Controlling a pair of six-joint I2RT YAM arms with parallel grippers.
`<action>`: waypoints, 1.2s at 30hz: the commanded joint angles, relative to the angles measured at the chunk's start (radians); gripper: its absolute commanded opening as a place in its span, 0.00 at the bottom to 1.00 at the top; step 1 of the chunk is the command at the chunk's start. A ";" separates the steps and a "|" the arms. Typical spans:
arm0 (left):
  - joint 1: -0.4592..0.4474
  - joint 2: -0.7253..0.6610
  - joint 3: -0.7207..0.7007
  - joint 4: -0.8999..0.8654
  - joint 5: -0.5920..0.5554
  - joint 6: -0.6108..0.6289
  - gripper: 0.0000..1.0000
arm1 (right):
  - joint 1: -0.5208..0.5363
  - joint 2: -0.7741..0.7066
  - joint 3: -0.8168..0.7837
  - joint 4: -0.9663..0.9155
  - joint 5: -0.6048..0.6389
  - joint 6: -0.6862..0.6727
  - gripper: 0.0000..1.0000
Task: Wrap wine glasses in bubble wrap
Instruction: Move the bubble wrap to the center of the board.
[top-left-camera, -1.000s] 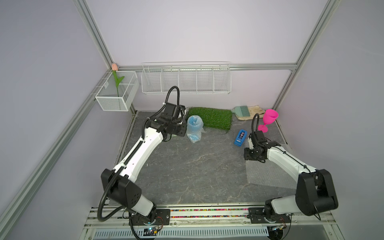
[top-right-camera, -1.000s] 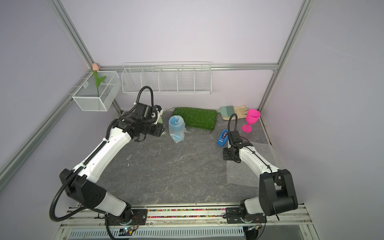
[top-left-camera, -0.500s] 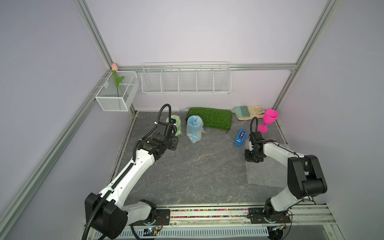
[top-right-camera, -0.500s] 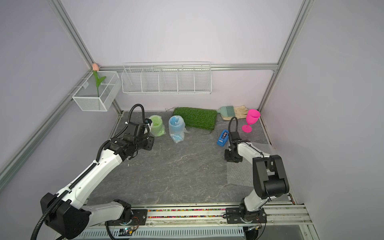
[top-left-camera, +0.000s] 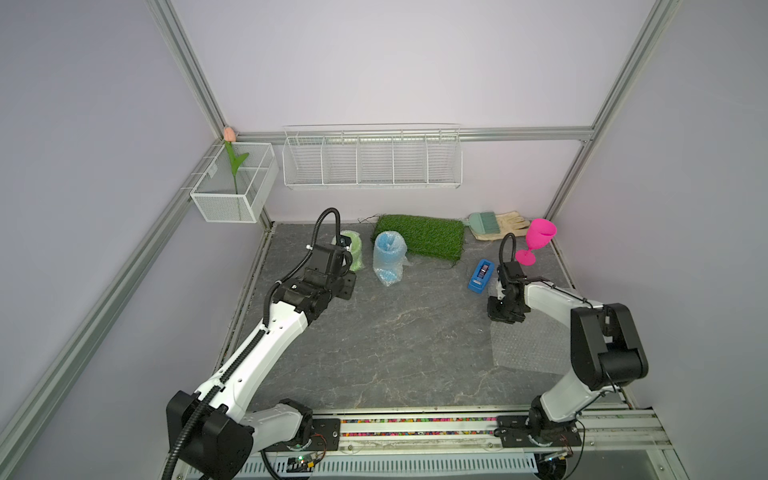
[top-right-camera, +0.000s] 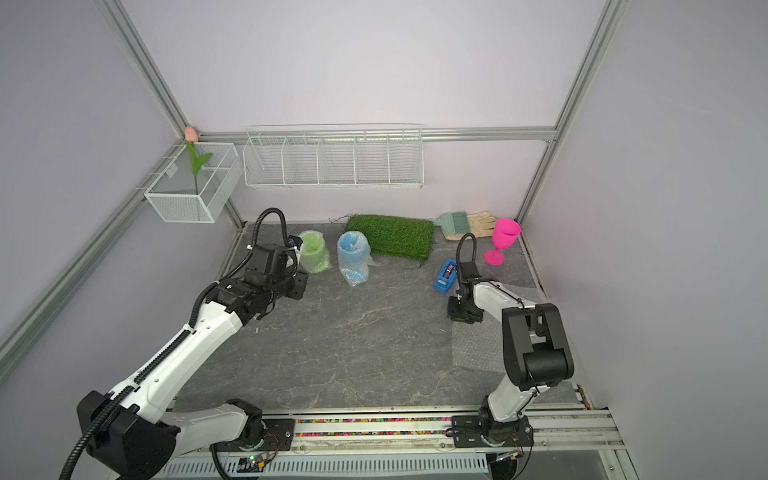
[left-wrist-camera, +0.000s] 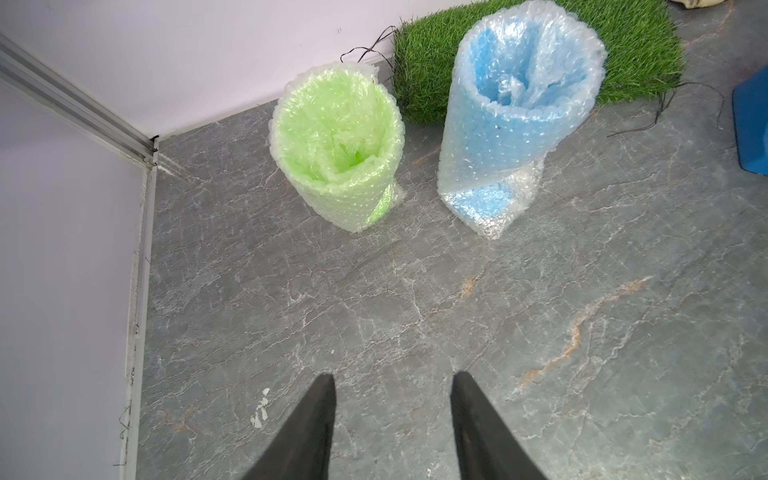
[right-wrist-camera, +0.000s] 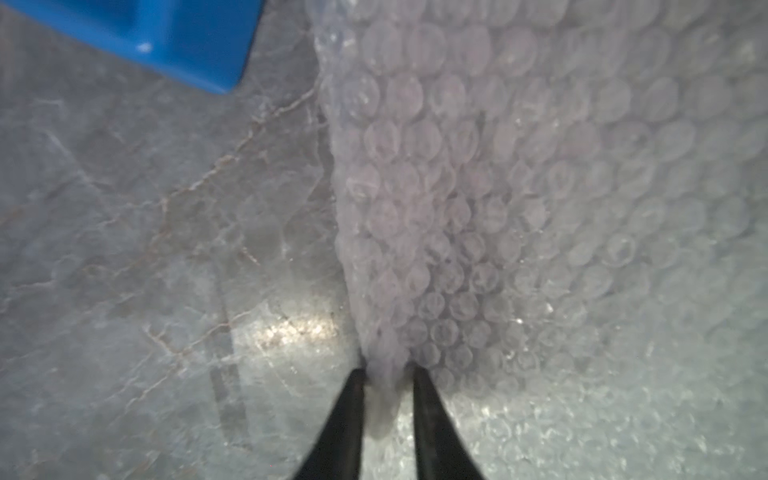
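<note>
- Right claw (right-wrist-camera: 388, 376) first: a second ago its jaws stood apart. Now we see them pinched almost shut on the clear, bubble-dotted plastic wrap sheet (top-left-camera: 528, 349), with a ridge of film bunched between the tips.
- Left claw (left-wrist-camera: 392, 380) has drawn back from the back row and hangs over the bare grey stone-patterned tabletop (top-left-camera: 395, 332), jaws roughly half open and empty.
- That sheet lies flat on the right side of the table, gripped at the edge nearest the blue plastic tape dispenser (top-left-camera: 480, 275).
- With the left arm out of the way, the lime green plastic goblet (left-wrist-camera: 336, 145) shows again. It stands sleeved in bubble wrap beside the sky blue plastic goblet (left-wrist-camera: 515, 116), which is sleeved the same way.
- Behind the sheet, the hot pink plastic goblet (top-left-camera: 538, 239) stands upright and bare.
- We judge two goblets finished and the third begun: the fresh pinch gives us control of the last sheet, which must now meet the pink goblet.
</note>
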 joint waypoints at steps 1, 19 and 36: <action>0.002 -0.015 -0.011 0.019 -0.014 0.015 0.48 | 0.002 -0.068 -0.005 -0.062 0.003 0.013 0.08; 0.003 -0.061 -0.007 0.033 -0.055 -0.031 0.48 | 0.604 -0.131 0.141 0.043 -0.071 0.478 0.07; 0.002 -0.105 -0.038 0.072 -0.042 -0.016 0.49 | 0.844 0.414 0.620 0.136 -0.201 0.404 0.07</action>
